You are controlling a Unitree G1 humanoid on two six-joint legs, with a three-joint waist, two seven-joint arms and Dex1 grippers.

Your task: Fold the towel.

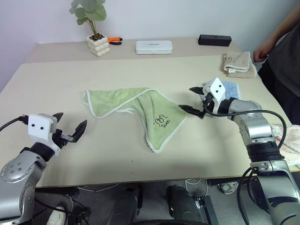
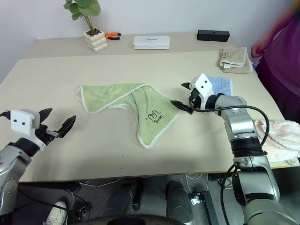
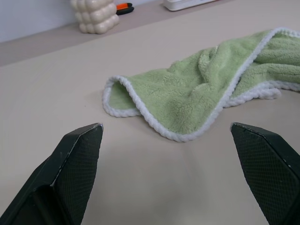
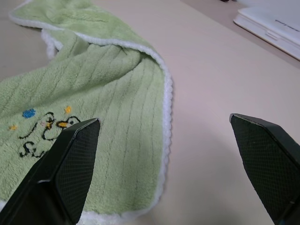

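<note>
The towel (image 1: 140, 111) lies crumpled mid-table (image 1: 140, 159) in front of you. Your left gripper (image 1: 69, 127) hovers near its left end, your right gripper (image 1: 194, 100) beside its right edge; both gape wide, holding nothing.

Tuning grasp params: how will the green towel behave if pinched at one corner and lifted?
Probably floppy: the green towel already lies crumpled and doubled over itself on the table, so it should drape. Its terry pile looks grippy rather than slippery. Likely light, so pushing may bunch it instead of sliding it whole.
</note>
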